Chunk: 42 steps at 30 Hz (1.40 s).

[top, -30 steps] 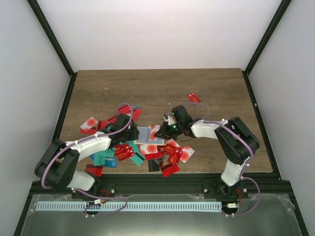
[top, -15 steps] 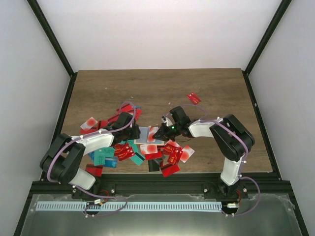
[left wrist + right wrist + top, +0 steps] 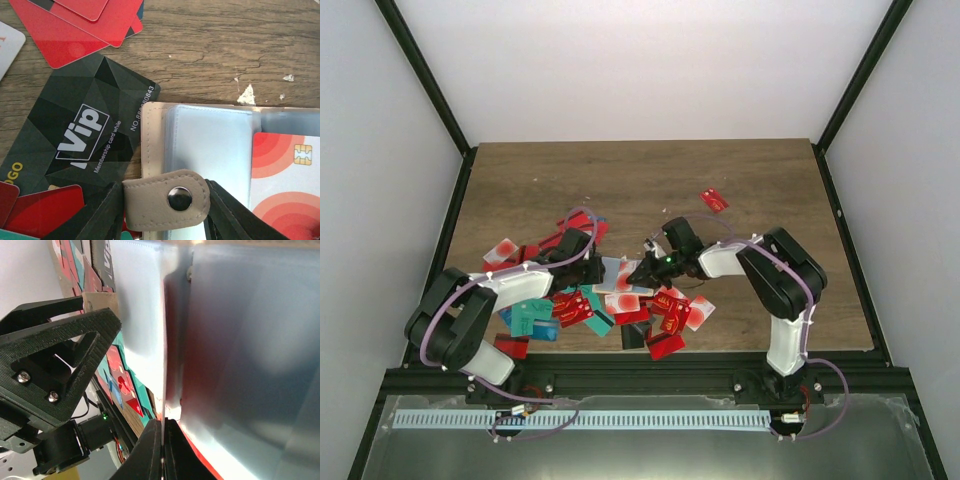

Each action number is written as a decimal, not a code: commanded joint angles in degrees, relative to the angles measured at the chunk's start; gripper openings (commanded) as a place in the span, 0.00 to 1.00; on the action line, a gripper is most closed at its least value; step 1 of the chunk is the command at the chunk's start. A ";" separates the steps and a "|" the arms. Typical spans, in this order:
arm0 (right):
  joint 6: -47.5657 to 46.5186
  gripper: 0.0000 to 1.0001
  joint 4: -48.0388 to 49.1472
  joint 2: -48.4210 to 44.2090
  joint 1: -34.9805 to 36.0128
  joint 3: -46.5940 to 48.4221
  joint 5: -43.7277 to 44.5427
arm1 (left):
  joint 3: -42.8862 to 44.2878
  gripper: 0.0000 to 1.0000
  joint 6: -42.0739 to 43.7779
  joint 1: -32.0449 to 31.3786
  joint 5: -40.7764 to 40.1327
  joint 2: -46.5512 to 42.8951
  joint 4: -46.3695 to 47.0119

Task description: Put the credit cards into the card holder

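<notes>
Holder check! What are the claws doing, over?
Left claw part open at holder's tab. Right claw shut, pinching a thin edge. White-red card at holder's sleeve. Loose cards crowd around.

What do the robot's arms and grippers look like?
The left arm and right arm match: white shells between black joints, thin purple cables looped alongside. The left gripper and right gripper are black and angular. A green light glows by the right wrist.

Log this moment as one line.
left gripper: part open at card holder tab | right gripper: shut on card at open holder | other cards: loose
</notes>
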 commanded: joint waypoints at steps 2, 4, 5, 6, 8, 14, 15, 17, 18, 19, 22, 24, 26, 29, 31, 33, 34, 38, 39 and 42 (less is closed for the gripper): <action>0.81 0.01 1.59 2.14 0.30 2.33 -2.28 | -0.27 0.45 0.86 0.20 2.10 0.94 1.81; 1.10 0.01 2.02 2.65 0.21 2.60 -2.79 | -0.32 0.44 0.92 0.26 2.57 1.28 1.99; 1.20 0.01 2.10 2.89 0.20 2.71 -3.05 | -0.36 0.44 0.99 0.25 2.80 1.51 2.06; 1.25 0.01 2.26 3.05 0.20 2.86 -3.25 | -0.43 0.43 0.99 0.25 3.05 1.57 2.08; 1.32 0.01 2.56 3.35 0.24 3.07 -3.64 | -0.65 0.43 1.04 0.22 3.53 1.61 2.40; 1.33 0.01 3.34 4.32 0.12 3.53 -4.30 | -1.18 0.43 0.74 0.30 4.33 1.35 2.84; 1.45 0.01 3.55 4.51 0.18 3.47 -4.34 | -1.27 0.43 0.69 0.27 4.51 1.27 2.93; 1.61 0.01 3.96 4.80 0.16 3.37 -4.52 | -1.35 0.42 0.58 0.27 4.91 1.22 3.12; 1.65 0.01 4.06 4.87 0.16 3.29 -4.45 | -1.38 0.42 0.59 0.23 4.97 1.18 3.20; 1.68 0.01 4.21 5.01 0.16 3.27 -4.39 | -1.45 0.42 0.48 0.27 5.01 1.18 3.21; 1.87 0.01 4.53 5.15 0.12 3.27 -4.27 | -1.63 0.42 0.40 0.25 5.14 1.10 3.23; 2.07 0.01 4.86 5.52 0.14 3.36 -4.17 | -1.79 0.42 0.29 0.26 5.31 1.01 3.38; 2.29 0.01 5.09 5.82 0.16 3.57 -4.26 | -1.85 0.42 0.21 0.28 5.43 1.04 3.39; 2.59 0.01 5.30 6.25 0.11 3.98 -4.07 | -2.02 0.42 0.21 0.24 5.60 1.03 3.49; 2.83 0.01 5.22 6.53 0.13 4.33 -3.73 | -2.07 0.42 0.12 0.24 5.68 1.00 3.58; 3.18 0.01 5.15 7.00 0.12 4.77 -3.56 | -2.23 0.42 0.16 0.20 5.82 1.00 3.58; 3.38 0.01 5.06 7.26 0.16 4.97 -3.44 | -2.19 0.42 0.12 0.25 5.86 1.00 3.66; 3.67 0.01 5.16 8.10 0.11 5.73 -3.64 | -2.28 0.41 0.14 0.31 5.95 0.91 3.66; 3.67 0.01 5.27 8.38 0.11 5.96 -3.91 | -2.31 0.41 0.12 0.24 5.95 0.91 3.74; 3.64 0.01 5.46 8.90 0.11 6.08 -4.31 | -2.33 0.41 0.12 0.26 6.11 0.99 3.72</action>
